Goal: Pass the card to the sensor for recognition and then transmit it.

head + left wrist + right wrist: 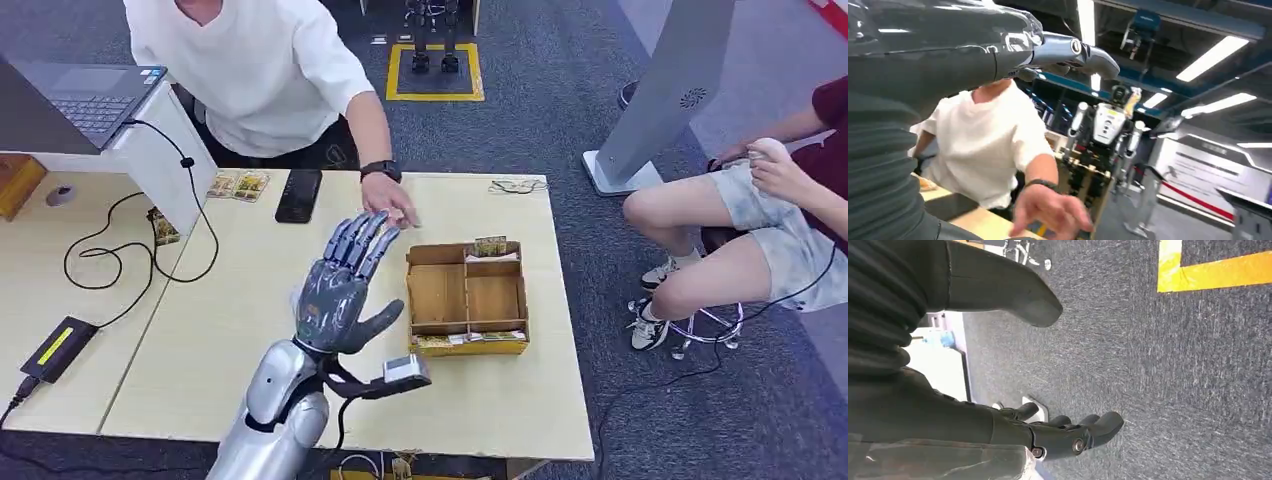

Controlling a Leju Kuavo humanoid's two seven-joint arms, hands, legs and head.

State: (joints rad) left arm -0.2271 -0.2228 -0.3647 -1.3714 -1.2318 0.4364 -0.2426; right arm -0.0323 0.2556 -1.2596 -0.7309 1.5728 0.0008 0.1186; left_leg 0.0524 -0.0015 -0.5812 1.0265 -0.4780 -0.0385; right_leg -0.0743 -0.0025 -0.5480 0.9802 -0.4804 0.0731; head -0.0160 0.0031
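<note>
a robot's left hand (pixel 345 285) is raised over a pale wooden table (pixel 250 330), palm turned away, fingers spread and stretched toward the far edge, holding nothing. from across the table a person in a white shirt (pixel 255 70) reaches in, and the person's hand (pixel 390 200) is in the air just beyond the robot's fingertips. no card can be made out in it. judged from this pose, the robot hand is offered open, ready to take the card or having just let it go.

just right of the robot hand sits a wooden divider box (pixel 467 297) with small cards (pixel 490 246) standing in its far compartment and more along its near edge. a black phone (pixel 299 195) lies at the far edge, with two small packets (pixel 238 185) to its left. far left is a laptop (pixel 85 100) on a white stand, and a cable runs to a black power adapter (pixel 58 348) at the near left.

the robot's right hand (pixel 1063 432) hangs toward grey carpet (pixel 1173 380), fingers open and holding nothing.

the room has grey carpet with a yellow floor marking (pixel 435 72). a second person (pixel 760 220) sits on a stool on the right.
</note>
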